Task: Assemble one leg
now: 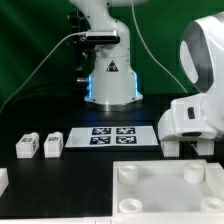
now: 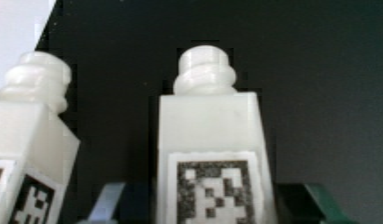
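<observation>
In the wrist view a white leg point(image 2: 209, 140) with a knobbed top and a black-and-white tag lies on the table in my closed gripper point(image 2: 216, 203). The fingers grip the leg. A second leg point(image 2: 28, 130) lies close beside it. In the exterior view the gripper point(image 1: 186, 148) hangs low over the table at the exterior view's right, behind the tabletop, and partly hides those legs. Two more legs point(image 1: 27, 145) point(image 1: 53, 143) lie at the exterior view's left.
The large white square tabletop point(image 1: 165, 195) with round corner sockets lies in front. The marker board point(image 1: 110, 137) lies mid-table before the robot base point(image 1: 110, 85). A white part point(image 1: 3, 181) shows at the exterior view's left edge.
</observation>
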You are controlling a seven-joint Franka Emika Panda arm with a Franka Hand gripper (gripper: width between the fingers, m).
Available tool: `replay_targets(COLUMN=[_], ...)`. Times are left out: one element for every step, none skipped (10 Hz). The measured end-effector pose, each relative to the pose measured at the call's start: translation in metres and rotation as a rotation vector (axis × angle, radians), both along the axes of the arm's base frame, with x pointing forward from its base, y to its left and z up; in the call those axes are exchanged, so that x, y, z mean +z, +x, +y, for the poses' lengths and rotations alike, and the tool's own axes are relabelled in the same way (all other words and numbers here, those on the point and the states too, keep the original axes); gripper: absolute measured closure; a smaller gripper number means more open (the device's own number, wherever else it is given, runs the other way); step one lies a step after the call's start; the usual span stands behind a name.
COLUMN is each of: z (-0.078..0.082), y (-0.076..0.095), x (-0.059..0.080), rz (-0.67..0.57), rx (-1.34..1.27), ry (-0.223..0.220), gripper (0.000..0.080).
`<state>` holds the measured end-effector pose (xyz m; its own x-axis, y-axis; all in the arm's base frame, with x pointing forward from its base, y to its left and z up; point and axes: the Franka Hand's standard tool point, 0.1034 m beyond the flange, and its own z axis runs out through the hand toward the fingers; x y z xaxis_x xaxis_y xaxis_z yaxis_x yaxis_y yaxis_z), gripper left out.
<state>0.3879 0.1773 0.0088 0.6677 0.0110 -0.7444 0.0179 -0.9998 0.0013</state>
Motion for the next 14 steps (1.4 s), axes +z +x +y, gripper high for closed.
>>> replay_targets(z=[0.0,0.0,0.0,-0.006,-0.012,-0.022,-0.032,-0.039,-0.049,-0.054,-0.056,-0.055,-0.056,-0.055], y=[0.0,0.0,0.001,0.015,0.032,0.047,0.069,0.079,0.085,0.096,0.098,0.103,0.102,0.106], x=[0.0,0.0,0.0,0.01,0.023,0.041,0.06,0.079,0.1,0.117,0.13,0.139,0.135,0.133], rz=[0.0,0.0,-0.001,-0.013,-0.059,-0.093,-0.205,-0.33,-0.427,-0.546,-0.613,-0.708,-0.783,-0.91], rx=[0.0,0.0,-0.001,0.013,0.04,0.067,0.089,0.086,0.09,0.08,0.072,0.065,0.063,0.058], ry=[0.0,0.0,0.0,0.011,0.03,0.067,0.091,0.097,0.104,0.103,0.099,0.102,0.107,0.119], gripper=[0.0509,0.0509,0.0509,0.0509,0.0509,0.0509,0.0509,0.0509,0.0509,0.0509,0.0509,0.0509,0.0509,0.0509])
